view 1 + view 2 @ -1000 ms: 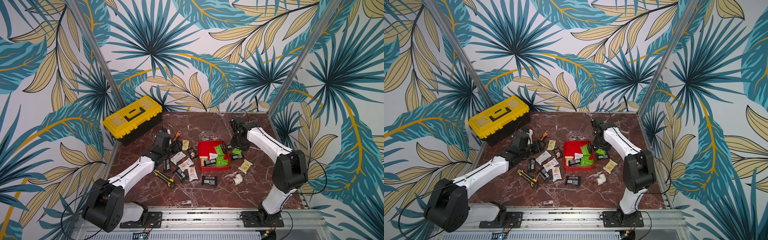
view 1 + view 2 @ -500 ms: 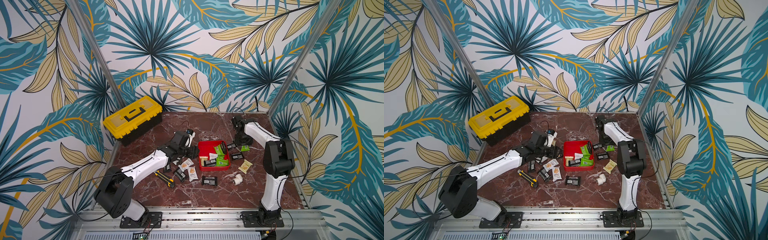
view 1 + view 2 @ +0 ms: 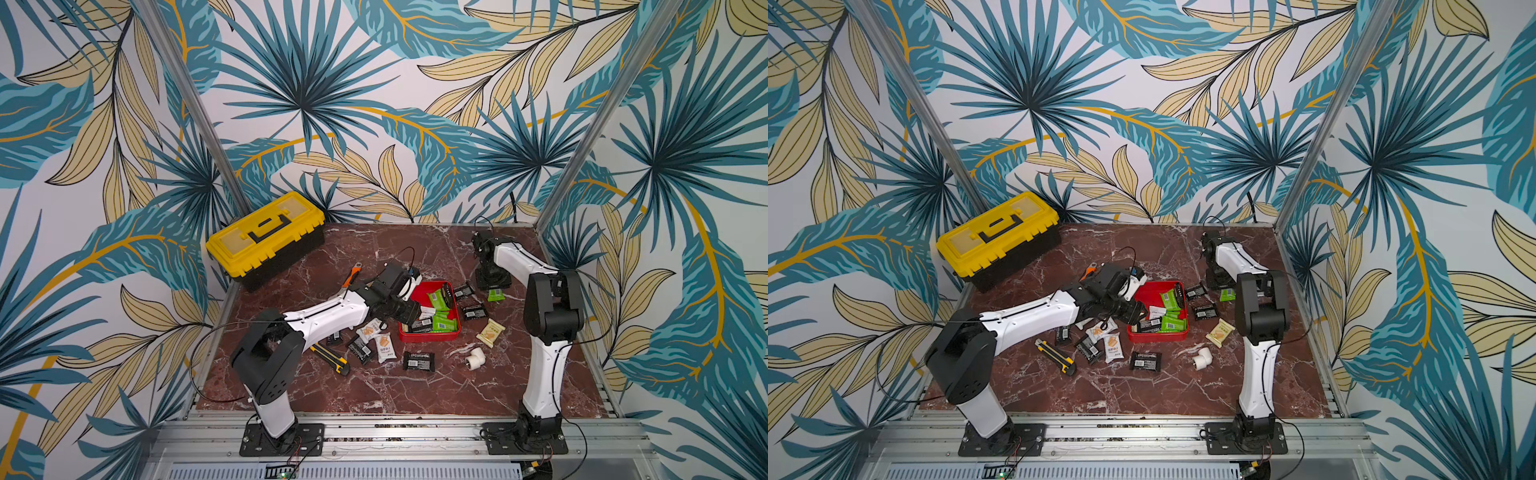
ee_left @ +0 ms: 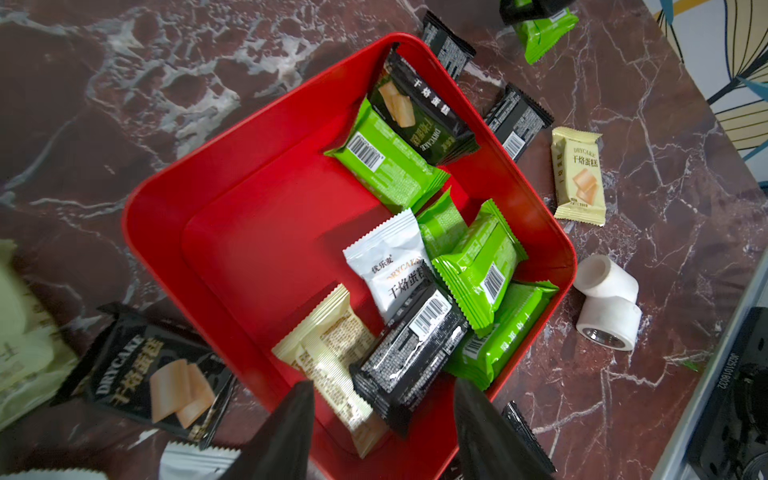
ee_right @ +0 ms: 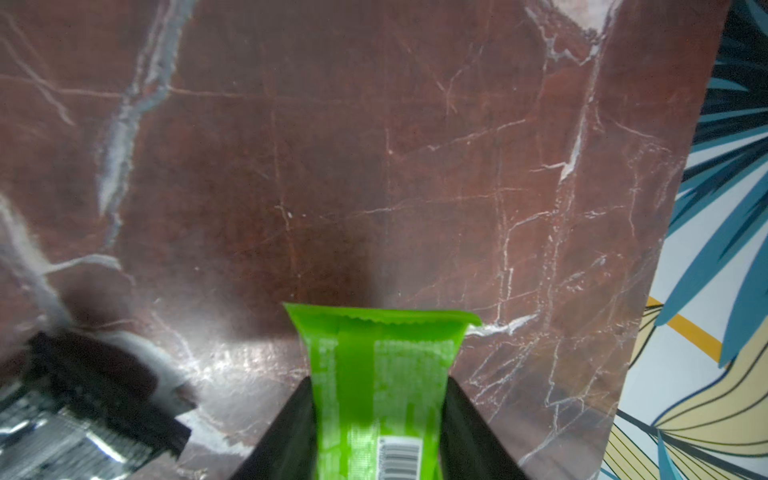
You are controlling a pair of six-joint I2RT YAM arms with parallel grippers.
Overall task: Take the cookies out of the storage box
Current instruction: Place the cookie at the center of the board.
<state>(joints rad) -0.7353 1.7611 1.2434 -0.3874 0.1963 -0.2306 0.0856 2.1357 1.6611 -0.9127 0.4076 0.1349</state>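
Observation:
The storage box is a shallow red tray mid-table. Inside it lie several cookies: green, black, white and cream packets. My left gripper hovers open over the box's left side, the cream and black packets below its fingers. My right gripper stands at the table just beyond the box's far right corner. It is shut on a green cookie packet that is pinched between both fingers.
Loose packets lie around the box: black, cream, white-orange. A white pipe elbow and a yellow-black utility knife lie toward the front. A yellow toolbox stands at the back left, an orange-handled tool beside my left arm.
My left arm swung right, from the packets left of the box to over the box. My right arm folded its elbow in, its gripper staying by the box's far right side.

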